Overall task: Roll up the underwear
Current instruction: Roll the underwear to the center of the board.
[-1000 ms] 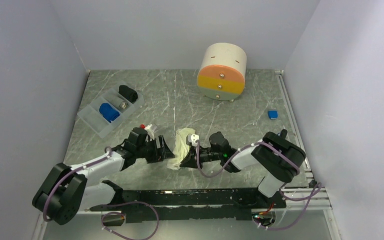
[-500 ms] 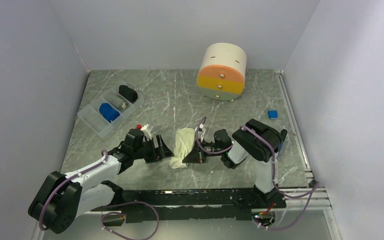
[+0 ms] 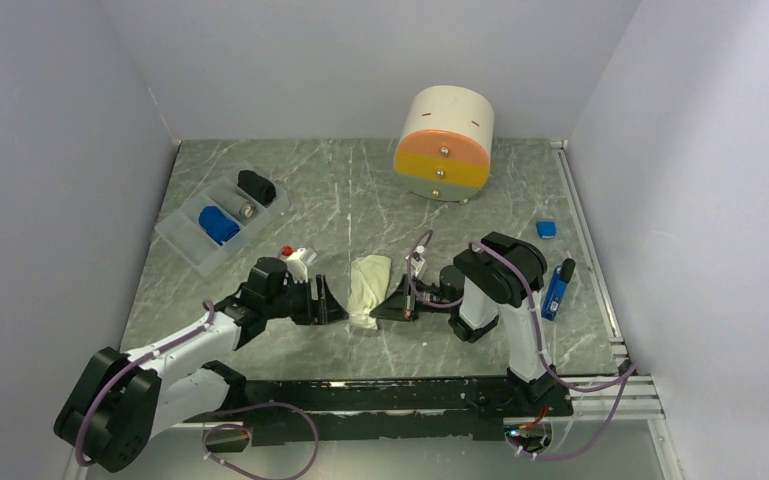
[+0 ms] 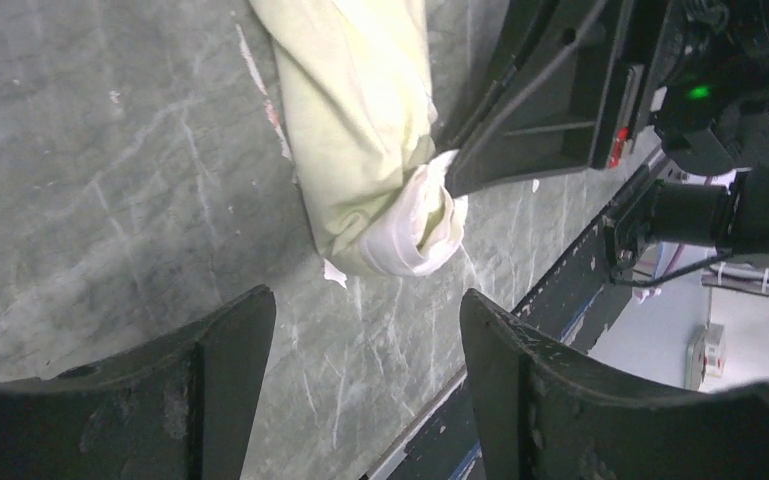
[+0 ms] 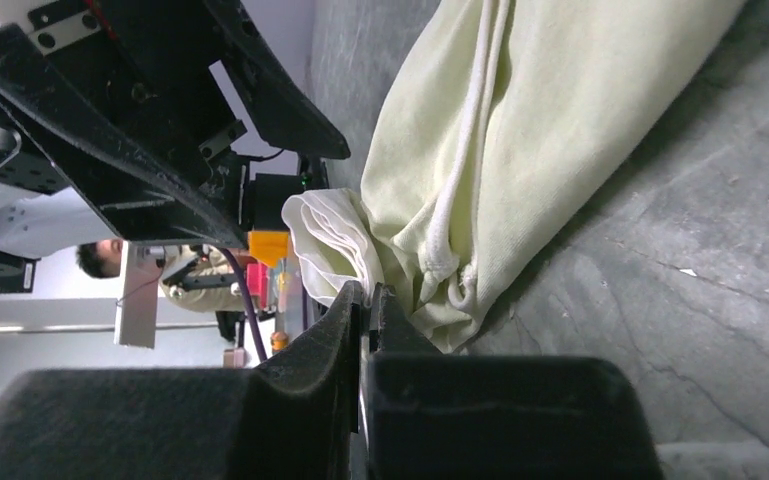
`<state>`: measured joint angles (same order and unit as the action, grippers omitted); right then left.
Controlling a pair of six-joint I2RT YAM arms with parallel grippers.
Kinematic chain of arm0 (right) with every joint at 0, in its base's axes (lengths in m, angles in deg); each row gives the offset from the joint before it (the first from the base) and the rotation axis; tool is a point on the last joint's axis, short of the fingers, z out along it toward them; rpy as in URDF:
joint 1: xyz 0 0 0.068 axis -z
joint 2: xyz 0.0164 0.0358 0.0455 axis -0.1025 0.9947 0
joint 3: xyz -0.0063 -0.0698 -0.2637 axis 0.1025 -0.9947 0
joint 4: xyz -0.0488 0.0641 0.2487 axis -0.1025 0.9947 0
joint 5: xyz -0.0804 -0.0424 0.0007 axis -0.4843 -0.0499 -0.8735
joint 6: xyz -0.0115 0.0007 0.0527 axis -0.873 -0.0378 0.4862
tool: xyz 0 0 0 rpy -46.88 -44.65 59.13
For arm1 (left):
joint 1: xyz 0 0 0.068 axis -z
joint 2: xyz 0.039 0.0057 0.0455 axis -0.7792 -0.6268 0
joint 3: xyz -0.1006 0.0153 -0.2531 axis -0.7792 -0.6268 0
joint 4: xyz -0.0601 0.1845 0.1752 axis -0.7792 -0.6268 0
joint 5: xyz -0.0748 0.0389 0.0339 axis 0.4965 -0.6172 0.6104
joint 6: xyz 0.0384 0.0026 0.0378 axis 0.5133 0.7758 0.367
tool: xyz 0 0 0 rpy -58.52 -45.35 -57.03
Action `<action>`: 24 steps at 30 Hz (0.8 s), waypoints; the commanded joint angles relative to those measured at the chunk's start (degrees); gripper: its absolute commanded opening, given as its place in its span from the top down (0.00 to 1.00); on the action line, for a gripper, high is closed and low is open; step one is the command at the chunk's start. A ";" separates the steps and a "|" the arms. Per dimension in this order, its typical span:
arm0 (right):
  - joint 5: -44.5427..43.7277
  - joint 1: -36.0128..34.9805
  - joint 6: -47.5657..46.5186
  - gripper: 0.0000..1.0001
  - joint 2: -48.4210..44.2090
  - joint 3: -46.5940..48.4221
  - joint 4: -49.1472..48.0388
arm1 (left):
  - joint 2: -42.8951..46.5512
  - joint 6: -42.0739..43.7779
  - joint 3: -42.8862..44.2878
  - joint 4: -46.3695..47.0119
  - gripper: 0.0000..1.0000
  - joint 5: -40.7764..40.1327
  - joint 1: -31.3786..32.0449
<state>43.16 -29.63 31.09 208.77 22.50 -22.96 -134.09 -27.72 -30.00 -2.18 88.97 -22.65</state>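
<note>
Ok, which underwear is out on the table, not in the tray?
The cream-yellow underwear, lying on the table between the left gripper and right gripper. The blue underwear sits rolled in the tray.

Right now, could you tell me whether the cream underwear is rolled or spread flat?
Loosely rolled: the cream underwear lies as a long bundle, layers curled at one end.

Round drawer unit (image 3: 444, 143) at back; black bundle (image 3: 257, 186) in tray (image 3: 186, 240), left; blue object (image 3: 546, 229) right.
</note>
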 commanded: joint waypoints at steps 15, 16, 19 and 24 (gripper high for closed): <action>-4.95 0.26 -2.69 0.99 -0.55 -1.28 -0.38 | -10.66 7.06 3.08 10.10 0.37 5.77 2.34; -5.03 0.26 -2.61 0.99 -0.57 -1.27 -0.22 | -11.48 6.66 3.28 10.60 0.38 4.99 2.38; -5.13 0.26 -2.84 0.97 -0.81 -1.50 0.19 | -13.66 5.65 3.76 12.87 0.39 2.38 2.36; -5.35 0.22 -3.95 0.95 -1.98 -1.52 2.62 | -16.74 5.10 4.14 14.86 0.41 0.18 2.40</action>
<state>40.47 -29.67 30.72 207.92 21.82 -22.44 -149.13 -22.24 -27.82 8.53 91.98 -20.47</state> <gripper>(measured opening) 0.048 0.602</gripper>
